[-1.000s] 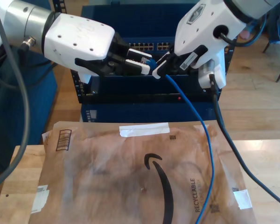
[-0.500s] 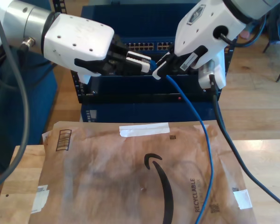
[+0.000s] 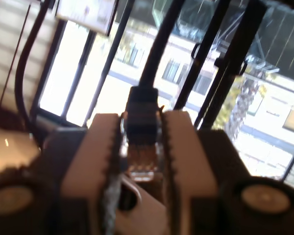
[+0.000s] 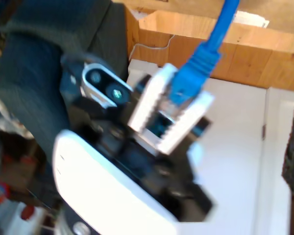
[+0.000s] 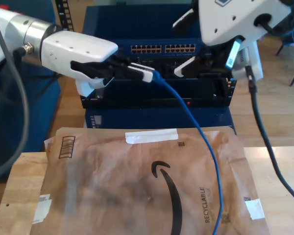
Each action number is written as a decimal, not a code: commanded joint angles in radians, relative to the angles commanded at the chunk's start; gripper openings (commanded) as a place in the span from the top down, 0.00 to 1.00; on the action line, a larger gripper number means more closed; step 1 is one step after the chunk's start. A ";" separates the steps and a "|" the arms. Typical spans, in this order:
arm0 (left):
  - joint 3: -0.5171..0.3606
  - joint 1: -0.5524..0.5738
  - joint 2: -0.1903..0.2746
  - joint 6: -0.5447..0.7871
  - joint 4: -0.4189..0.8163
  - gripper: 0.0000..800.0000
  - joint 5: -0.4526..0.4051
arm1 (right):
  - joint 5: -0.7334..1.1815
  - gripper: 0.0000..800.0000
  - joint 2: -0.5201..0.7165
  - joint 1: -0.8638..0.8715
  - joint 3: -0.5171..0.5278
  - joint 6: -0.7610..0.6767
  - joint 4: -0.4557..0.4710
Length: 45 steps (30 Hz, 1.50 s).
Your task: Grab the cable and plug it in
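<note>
Plug (image 3: 141,122) clamped between the fingers (image 3: 100,156) of my first gripper (image 5: 146,74), at the exterior view's left, just in front of the switch (image 5: 161,49).

Key relation: plug's long axis runs along the fingers. Boot and cable (image 5: 201,142) leave past the fingertips, and the clear contact end looks to point back toward the palm (backlit in the first wrist view, so not certain). Ports sit above and behind the fingertips and face the exterior camera. Judgement: the contact end is not aimed at a port, so a turn or a regrasp likely comes before insertion.

My second gripper (image 5: 180,46), at the exterior view's right, is near the same port row, fingers apart with nothing between them (read from the exterior view). It stands clear of the cable. First gripper is plainly the one to act.

Second wrist view agrees: blue boot (image 4: 191,81) pinched in ribbed pads, cable heading off away from the palm.

Rest of the cable hangs down to the exterior view's right, across a brown mailer (image 5: 112,186) on the wood table (image 5: 19,196), and off the lower edge. Slack looks ample.

Room: tight between the two grippers at the rack face. Risk of a snag on the second arm's black lead (image 5: 264,142).
</note>
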<state>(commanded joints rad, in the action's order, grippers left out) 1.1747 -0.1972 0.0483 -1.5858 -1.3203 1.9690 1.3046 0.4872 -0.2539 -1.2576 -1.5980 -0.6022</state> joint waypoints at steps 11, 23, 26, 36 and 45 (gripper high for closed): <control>0.025 -0.006 -0.040 -0.074 0.000 1.00 0.068 | -0.215 0.00 0.172 -0.006 0.167 0.196 -0.003; 0.031 -0.020 -0.064 -0.110 -0.120 1.00 0.144 | -0.417 0.01 0.252 -0.173 0.298 0.255 -0.005; 0.031 -0.020 -0.068 -0.132 -0.140 1.00 0.158 | -0.488 0.02 0.261 -0.222 0.305 0.259 -0.003; 0.017 -0.032 -0.080 -0.137 -0.229 1.00 0.242 | -0.664 0.02 0.279 -0.324 0.393 0.308 0.000; 0.000 -0.034 -0.080 -0.135 -0.233 1.00 0.273 | -0.760 0.07 0.292 -0.324 0.436 0.310 0.002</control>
<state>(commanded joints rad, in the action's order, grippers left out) 1.1747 -0.2309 -0.0315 -1.7208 -1.5535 2.2421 0.5451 0.7787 -0.5777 -0.8218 -1.2881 -0.6007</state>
